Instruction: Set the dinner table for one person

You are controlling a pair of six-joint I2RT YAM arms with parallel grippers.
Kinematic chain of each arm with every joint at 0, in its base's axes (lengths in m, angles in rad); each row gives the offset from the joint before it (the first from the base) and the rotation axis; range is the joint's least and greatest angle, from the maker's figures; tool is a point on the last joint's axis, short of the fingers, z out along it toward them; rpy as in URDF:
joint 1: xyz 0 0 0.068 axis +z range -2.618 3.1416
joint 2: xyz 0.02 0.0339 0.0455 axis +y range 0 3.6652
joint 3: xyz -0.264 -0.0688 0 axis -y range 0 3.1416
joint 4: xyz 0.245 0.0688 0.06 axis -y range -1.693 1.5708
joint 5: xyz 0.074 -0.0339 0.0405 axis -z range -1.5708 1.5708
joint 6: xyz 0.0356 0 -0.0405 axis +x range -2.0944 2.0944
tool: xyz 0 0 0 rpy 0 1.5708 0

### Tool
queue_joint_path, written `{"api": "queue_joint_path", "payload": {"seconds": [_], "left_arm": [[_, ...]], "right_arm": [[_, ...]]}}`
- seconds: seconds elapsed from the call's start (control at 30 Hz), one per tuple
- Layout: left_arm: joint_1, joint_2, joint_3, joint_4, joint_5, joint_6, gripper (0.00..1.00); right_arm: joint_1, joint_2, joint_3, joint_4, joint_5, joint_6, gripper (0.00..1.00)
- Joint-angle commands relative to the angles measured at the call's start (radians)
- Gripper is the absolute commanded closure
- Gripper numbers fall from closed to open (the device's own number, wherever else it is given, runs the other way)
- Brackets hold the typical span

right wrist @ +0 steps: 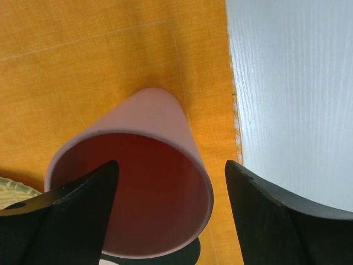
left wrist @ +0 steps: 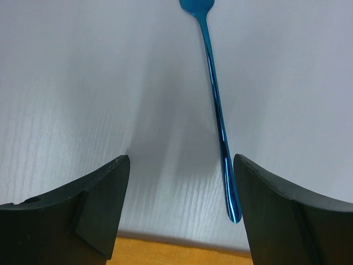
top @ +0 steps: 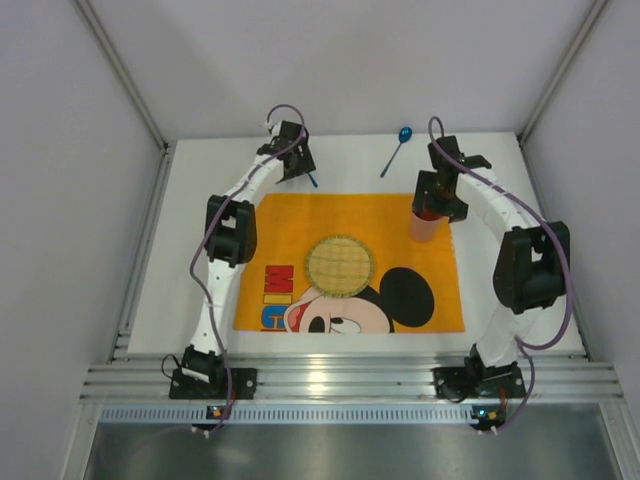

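Note:
The white dinner table (top: 185,250) carries an orange Mickey placemat (top: 290,225) with a round woven yellow plate (top: 340,265) in its middle. A blue fork (left wrist: 216,105) lies on the white top just beyond the mat's far edge. My left gripper (left wrist: 182,187) is open over it, and the handle end lies close to the right finger (left wrist: 287,215). A pink cup (right wrist: 143,116) with a red inside stands upright at the mat's far right corner. My right gripper (right wrist: 171,190) is open above it, with the cup's right wall between the fingers. A blue spoon (top: 395,150) lies at the back.
The silver aluminium rail (top: 350,380) runs along the near edge by the arm bases. Grey walls close in the table at the left, back and right. In the top view the left gripper (top: 292,160) and right gripper (top: 437,200) both reach to the far side.

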Motion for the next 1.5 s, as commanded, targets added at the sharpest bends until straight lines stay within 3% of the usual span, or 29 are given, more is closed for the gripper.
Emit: {"api": "queue_joint_path", "payload": {"seconds": [0.0, 0.2, 0.3, 0.57, 0.77, 0.9, 1.03, 1.07, 1.1, 1.17, 1.2, 1.3, 1.47], "left_arm": [[0.003, 0.04, 0.077, 0.047, -0.045, 0.034, 0.19], [0.003, 0.096, 0.148, 0.115, -0.02, 0.029, 0.2], [-0.002, 0.122, 0.195, 0.119, -0.084, 0.04, 0.25], [-0.002, 0.188, 0.297, 0.073, -0.183, 0.202, 0.54], [0.0, 0.203, 0.301, 0.025, -0.201, 0.356, 0.53], [0.041, 0.148, 0.254, 0.016, -0.177, 0.278, 0.51], [0.079, -0.014, 0.021, 0.277, 0.033, 0.004, 0.49], [0.078, -0.091, -0.105, 0.435, 0.024, -0.034, 0.5], [0.073, -0.114, -0.137, 0.476, 0.0, -0.064, 0.5], [0.047, -0.108, -0.108, 0.492, -0.028, -0.037, 0.5], [0.038, -0.038, 0.036, 0.406, -0.041, -0.005, 0.5], [0.009, 0.097, 0.25, 0.291, -0.011, 0.047, 0.48], [-0.043, 0.068, 0.104, 0.376, -0.063, 0.098, 0.47]], "right_arm": [[0.007, -0.086, -0.022, 0.002, -0.041, 0.017, 0.21], [0.007, -0.196, -0.103, -0.018, -0.084, 0.035, 0.21], [0.007, -0.232, -0.15, -0.027, -0.093, 0.044, 0.21], [0.002, -0.276, -0.166, -0.067, -0.124, 0.051, 0.21], [-0.032, -0.269, -0.132, -0.089, -0.15, 0.037, 0.21], [-0.029, -0.259, -0.128, -0.089, -0.174, 0.028, 0.21], [-0.03, -0.259, -0.135, -0.086, -0.177, 0.02, 0.21], [-0.03, -0.261, -0.137, -0.084, -0.179, 0.017, 0.21], [-0.029, -0.266, -0.138, -0.086, -0.177, 0.017, 0.21], [-0.03, -0.275, -0.143, -0.087, -0.174, 0.017, 0.21], [-0.032, -0.279, -0.149, -0.087, -0.173, 0.018, 0.21], [-0.035, -0.301, -0.173, -0.086, -0.17, 0.018, 0.21], [-0.05, -0.356, -0.227, -0.089, -0.167, 0.012, 0.21]]}}
